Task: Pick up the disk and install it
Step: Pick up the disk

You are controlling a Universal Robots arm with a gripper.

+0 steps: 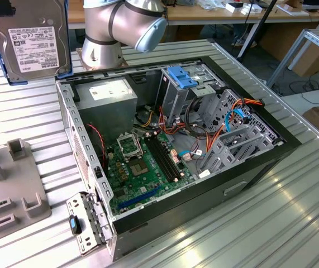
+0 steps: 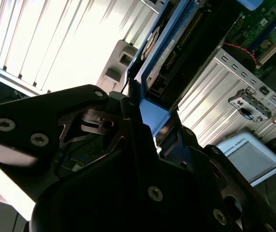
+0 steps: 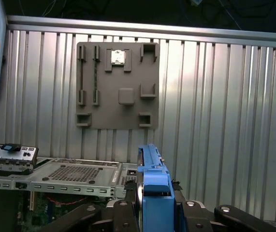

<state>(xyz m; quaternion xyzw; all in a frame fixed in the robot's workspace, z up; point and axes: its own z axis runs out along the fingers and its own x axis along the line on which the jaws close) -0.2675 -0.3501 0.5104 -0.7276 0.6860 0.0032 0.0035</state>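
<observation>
Disk (image 1: 36, 39) upright between the two fingers (image 2: 130, 113), both tight against its blue-framed edge.

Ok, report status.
Gripper shut on blue-framed silver-grey rectangular disk. Disk aloft, outside open black metal computer case. Orange cables cross grey metal drive bays.

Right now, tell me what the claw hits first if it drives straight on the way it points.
Likely the ribbed metal table, with the disk in the claw touching first, near the grey fixture plate and beside the computer case; depth is unclear.
</observation>
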